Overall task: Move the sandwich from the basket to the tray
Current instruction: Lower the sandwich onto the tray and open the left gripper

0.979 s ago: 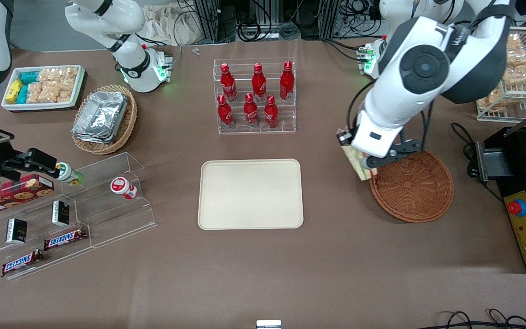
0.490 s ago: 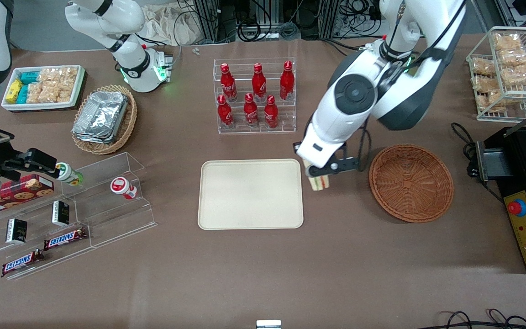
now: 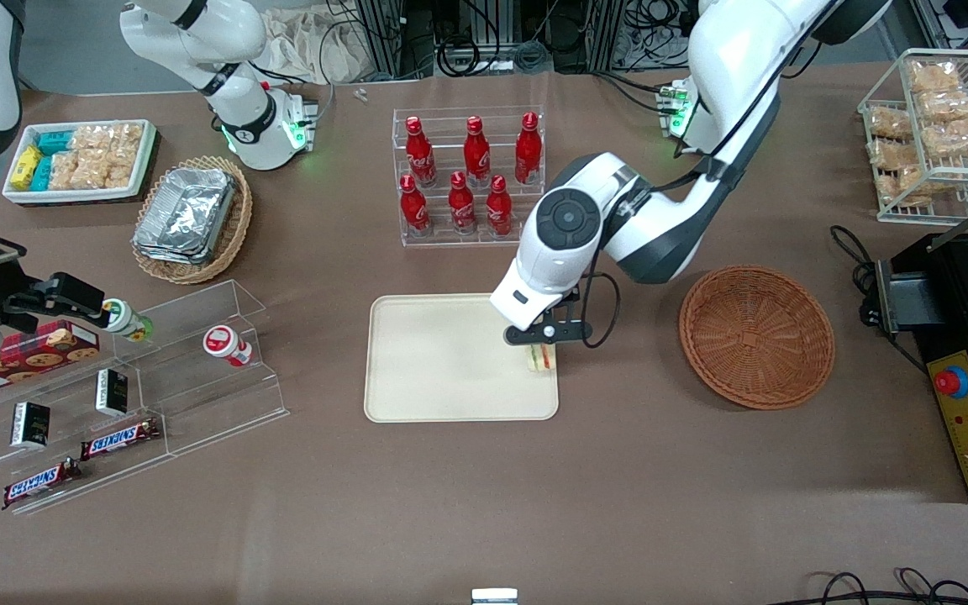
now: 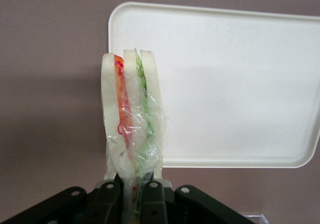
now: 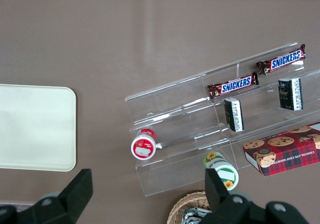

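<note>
Carried clear of the basket [image 3: 756, 336] within the last second, now empty and well apart. Sandwich [image 3: 542, 358] pinched at its upper end between the closed jaws of the gripper [image 3: 544, 343], hanging over the tray [image 3: 442, 370] at the edge nearest the basket, a little earlier still just beside that edge. Transport nearly done; lowering and release onto the tray likely next, perhaps after shifting further inward.

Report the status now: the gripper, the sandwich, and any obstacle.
Gripper shut on sandwich, above the tray edge nearest the basket. Sandwich not yet released. Basket empty. No obstacle on tray.
</note>
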Available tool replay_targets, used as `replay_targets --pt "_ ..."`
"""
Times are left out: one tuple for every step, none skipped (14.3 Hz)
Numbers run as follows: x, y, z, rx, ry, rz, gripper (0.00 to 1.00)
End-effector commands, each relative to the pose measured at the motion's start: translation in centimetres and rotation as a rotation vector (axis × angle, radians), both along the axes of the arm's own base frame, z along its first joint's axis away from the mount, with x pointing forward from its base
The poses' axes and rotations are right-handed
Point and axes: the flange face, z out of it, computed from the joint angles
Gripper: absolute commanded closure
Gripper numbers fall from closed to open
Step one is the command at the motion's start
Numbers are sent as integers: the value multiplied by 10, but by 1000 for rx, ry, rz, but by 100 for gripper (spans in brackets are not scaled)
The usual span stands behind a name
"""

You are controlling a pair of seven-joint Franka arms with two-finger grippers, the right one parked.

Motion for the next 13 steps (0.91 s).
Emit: replay_targets --pt "7 -6 -25 -19 -1 -56 100" --pt "9 -6 -37 -20 11 -55 100" --pt "10 -6 -45 -23 17 -53 100" --pt "11 -4 -57 -19 33 -53 100" --pt "12 -2 -66 -19 42 -70 100" --pt "12 -2 -74 -22 50 -93 100" --pt "12 -3 -78 -26 49 -100 100" --pt "13 -2 -86 -28 53 -99 100" --pt "14 -1 -93 -29 59 -96 100" --pt "15 0 -99 -27 65 -95 100" --pt "15 0 -101 -27 67 -96 100" --pt "12 -2 -102 -24 67 -101 100" --pt "10 -5 -102 -22 67 -99 74"
